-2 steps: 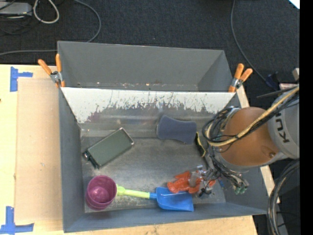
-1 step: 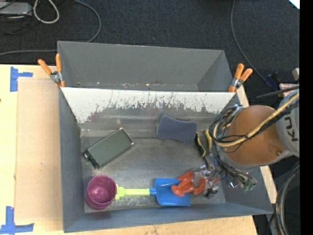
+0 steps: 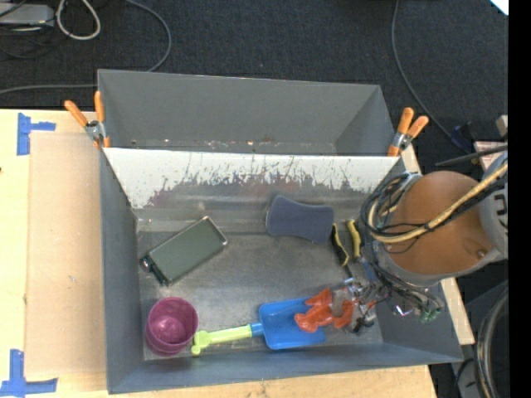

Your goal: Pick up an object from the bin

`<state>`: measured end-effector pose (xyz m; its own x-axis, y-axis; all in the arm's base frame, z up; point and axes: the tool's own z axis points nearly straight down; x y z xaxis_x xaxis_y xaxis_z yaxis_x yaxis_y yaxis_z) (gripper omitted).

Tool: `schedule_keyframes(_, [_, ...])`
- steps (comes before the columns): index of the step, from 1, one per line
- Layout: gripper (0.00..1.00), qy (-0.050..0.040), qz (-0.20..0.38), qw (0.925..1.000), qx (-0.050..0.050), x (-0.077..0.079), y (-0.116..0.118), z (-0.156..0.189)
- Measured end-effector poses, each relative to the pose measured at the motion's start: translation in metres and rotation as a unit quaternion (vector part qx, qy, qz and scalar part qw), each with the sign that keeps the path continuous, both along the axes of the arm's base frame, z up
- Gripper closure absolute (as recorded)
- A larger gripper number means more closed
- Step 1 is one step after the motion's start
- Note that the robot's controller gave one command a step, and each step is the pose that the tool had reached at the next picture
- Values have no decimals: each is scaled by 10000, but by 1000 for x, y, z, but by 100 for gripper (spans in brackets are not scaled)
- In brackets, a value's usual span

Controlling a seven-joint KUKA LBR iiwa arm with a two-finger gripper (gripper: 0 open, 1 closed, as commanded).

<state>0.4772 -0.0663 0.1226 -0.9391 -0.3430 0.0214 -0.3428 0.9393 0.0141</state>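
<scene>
Seemingly the fingers [image 3: 357, 295] clench the orange toy [image 3: 318, 313] lying on the blue shovel [image 3: 278, 328], front-right.

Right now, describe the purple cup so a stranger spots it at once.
In the camera view, find the lower left corner of the grey bin. The purple cup sits beside the yellow-green handle of the blue shovel. Only it is round and purple.

Robotics lab: metal bin [image 3: 241, 110], loose cables [image 3: 79, 13].
</scene>
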Motion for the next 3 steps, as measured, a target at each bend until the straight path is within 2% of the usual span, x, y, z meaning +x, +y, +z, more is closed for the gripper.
schedule_keyframes(1, [100,-23,-7,10000,-3,0,24,-25])
schedule_keyframes(2, [100,-18,-28,10000,-2,13,23,45])
schedule_keyframes(3, [100,-9,-11,10000,8,18,29,120])
